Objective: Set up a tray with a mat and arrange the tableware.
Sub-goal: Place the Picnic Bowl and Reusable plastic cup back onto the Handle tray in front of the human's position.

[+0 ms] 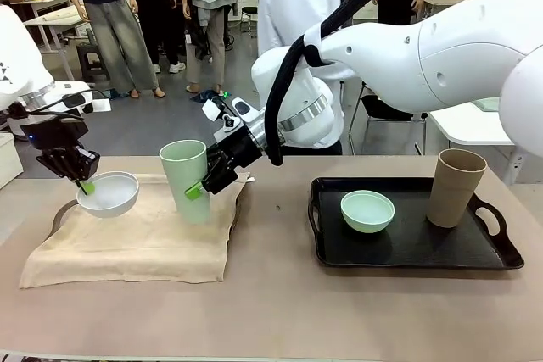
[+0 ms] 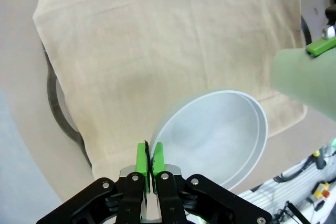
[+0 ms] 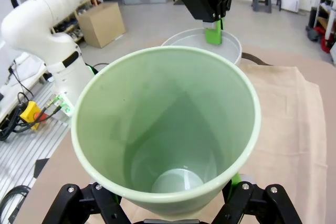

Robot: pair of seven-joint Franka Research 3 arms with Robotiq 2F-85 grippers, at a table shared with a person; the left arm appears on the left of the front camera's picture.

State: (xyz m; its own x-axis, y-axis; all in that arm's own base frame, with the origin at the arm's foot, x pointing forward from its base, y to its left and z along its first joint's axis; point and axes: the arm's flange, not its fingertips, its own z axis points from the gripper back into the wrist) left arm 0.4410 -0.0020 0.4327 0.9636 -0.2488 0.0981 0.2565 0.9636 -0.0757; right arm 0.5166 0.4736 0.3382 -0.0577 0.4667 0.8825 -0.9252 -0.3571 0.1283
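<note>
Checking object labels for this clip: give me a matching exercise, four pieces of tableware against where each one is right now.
1 white bowl
2 pale-green cup
3 mint bowl
4 brown cup

A on the black tray, beside its right handle
B rim pinched by the left claw
C on the black tray, left half
D gripped by the right claw

Pairs: 1-B, 2-D, 3-C, 4-A

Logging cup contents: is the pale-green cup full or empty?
Empty: the right wrist view looks down into the pale-green cup and shows its bare bottom.
</note>
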